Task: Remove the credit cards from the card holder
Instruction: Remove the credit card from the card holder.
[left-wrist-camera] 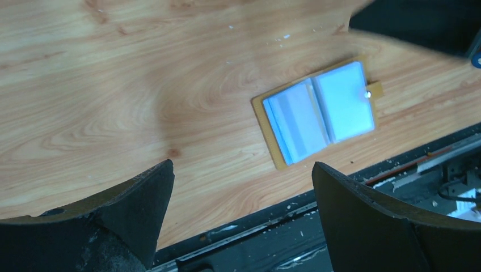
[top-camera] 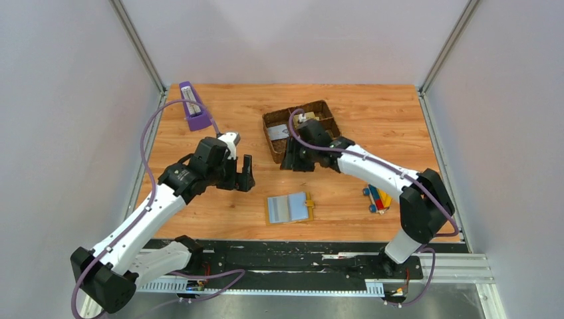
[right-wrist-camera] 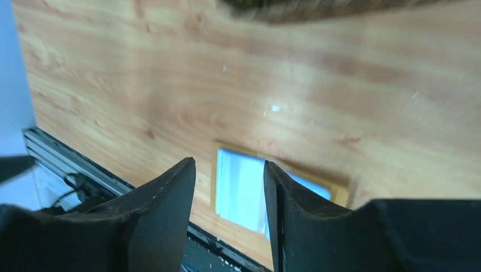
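One card holder (top-camera: 290, 208) lies open and flat on the wooden table (top-camera: 372, 113), near the front edge, about midway between the two arm bases. It has a mustard-yellow border, two light blue-grey pockets facing up, and a small yellow tab on its right side. Left gripper (top-camera: 241, 179) hangs up-left of it with jaws spread wide and nothing in them. Right gripper (top-camera: 292, 163) is behind it, at the front edge of the brown woven tray (top-camera: 267, 136), jaws partly apart and gripping nothing. Neither touches the holder. A grey flat piece sits in the tray's left compartment; cannot tell what it is. A purple stand (top-camera: 193, 107) is at back left and a coloured block toy (top-camera: 377, 198) is right of the holder, well apart, by the right arm. The holder lies on bare wood, with the tray as its nearest neighbour. The left wrist view shows the left gripper (left-wrist-camera: 243, 166) framing the card holder (left-wrist-camera: 317, 116) at an angle: a snap on the tab and a greyer stripe in the left pocket, but whether cards are inside cannot be told. The right wrist view shows the right gripper (right-wrist-camera: 228, 163) with a piece of the card holder (right-wrist-camera: 241, 187) in the gap and the tray (right-wrist-camera: 317, 8) as a blur at the top. Only the top view shows the stand and toy.
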You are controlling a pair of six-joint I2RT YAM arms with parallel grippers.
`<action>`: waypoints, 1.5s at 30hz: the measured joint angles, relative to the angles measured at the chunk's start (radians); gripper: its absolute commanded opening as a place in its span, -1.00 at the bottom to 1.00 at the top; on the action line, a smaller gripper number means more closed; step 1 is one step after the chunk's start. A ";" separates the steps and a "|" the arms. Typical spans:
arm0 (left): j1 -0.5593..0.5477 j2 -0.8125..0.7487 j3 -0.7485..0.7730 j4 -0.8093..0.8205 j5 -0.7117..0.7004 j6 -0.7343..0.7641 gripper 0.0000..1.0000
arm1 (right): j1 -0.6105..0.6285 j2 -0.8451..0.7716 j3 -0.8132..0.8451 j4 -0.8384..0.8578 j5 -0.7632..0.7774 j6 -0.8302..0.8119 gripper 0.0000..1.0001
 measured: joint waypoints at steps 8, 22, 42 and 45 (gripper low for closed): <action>0.000 -0.092 0.045 -0.044 -0.129 0.057 1.00 | 0.243 -0.005 -0.063 -0.020 0.161 0.106 0.15; 0.000 -0.215 0.042 -0.060 -0.185 0.089 1.00 | 0.393 0.177 -0.007 -0.137 0.322 0.182 0.25; 0.000 -0.212 0.039 -0.060 -0.193 0.087 1.00 | 0.421 0.249 0.014 -0.184 0.367 0.211 0.10; 0.000 -0.201 0.038 -0.060 -0.192 0.083 1.00 | 0.422 0.248 0.014 -0.186 0.376 0.215 0.02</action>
